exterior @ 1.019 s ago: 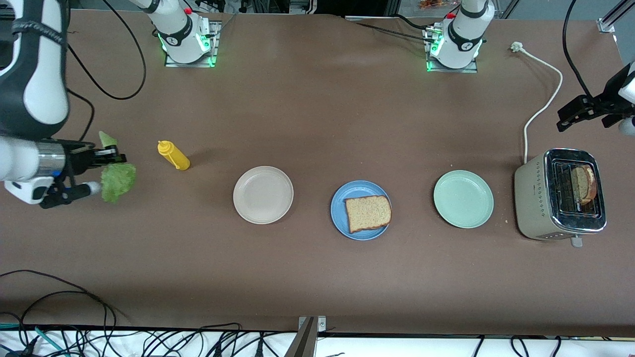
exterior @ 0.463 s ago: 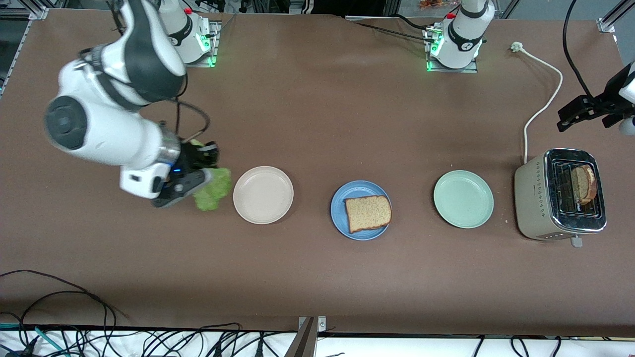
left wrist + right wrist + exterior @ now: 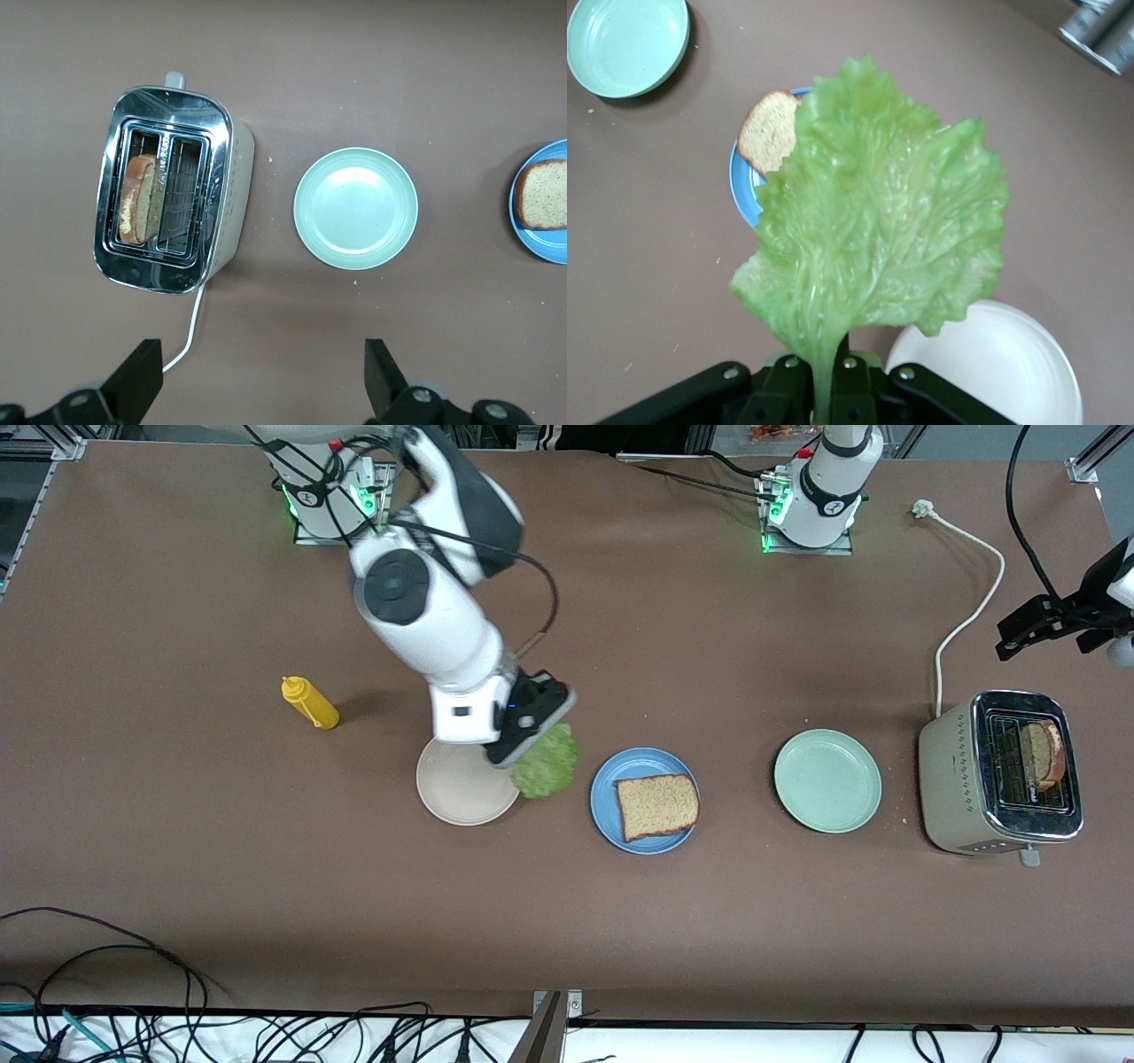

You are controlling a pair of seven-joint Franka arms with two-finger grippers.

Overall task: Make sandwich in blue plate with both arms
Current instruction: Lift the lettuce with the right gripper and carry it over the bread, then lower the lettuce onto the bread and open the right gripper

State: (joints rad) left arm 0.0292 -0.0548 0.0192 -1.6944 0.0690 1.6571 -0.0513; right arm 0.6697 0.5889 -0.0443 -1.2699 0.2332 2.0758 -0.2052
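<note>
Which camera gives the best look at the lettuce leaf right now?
The right wrist view: the lettuce leaf fills it, its stem pinched in the right end effector. The front view shows it small, partly under that arm, beside the blue plate. The left wrist view misses it.

Glossy chrome toaster (image 3: 1005,771); matte blue plate (image 3: 611,815).

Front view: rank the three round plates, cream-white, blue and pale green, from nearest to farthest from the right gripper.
Measured from the right gripper carrying the lettuce leaf:
1. Cream-white round plate, partly under it.
2. Blue round plate, holding bread.
3. Pale green round plate, beside the toaster.
</note>
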